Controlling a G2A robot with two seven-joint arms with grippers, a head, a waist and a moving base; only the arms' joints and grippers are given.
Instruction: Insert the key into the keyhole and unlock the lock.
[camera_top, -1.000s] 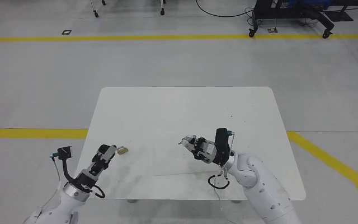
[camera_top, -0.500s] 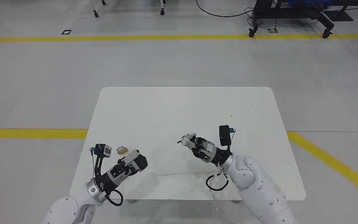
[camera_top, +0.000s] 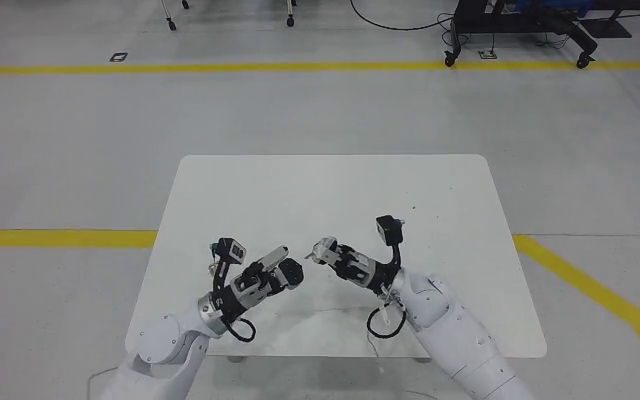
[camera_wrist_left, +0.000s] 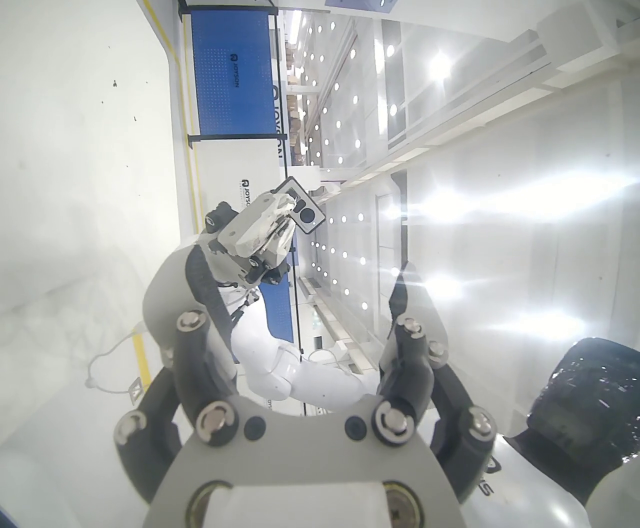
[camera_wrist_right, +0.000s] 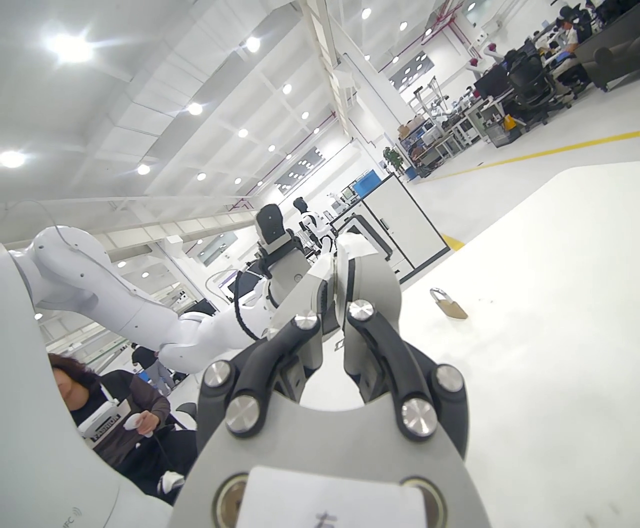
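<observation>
Evidently little is done: the lock (camera_wrist_right: 450, 305) lies loose on the left part of the table (camera_top: 420, 190), apart from both grippers, with no key in it. Over the near middle, the left gripper (camera_wrist_left: 295, 300) is spread wide and empty, facing the right gripper (camera_wrist_right: 340, 280), whose fingers press together (on the key or not, I cannot tell).

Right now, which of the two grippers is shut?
The right gripper: its fingers are pressed together, while the left gripper has its fingers spread wide with nothing between them.
</observation>
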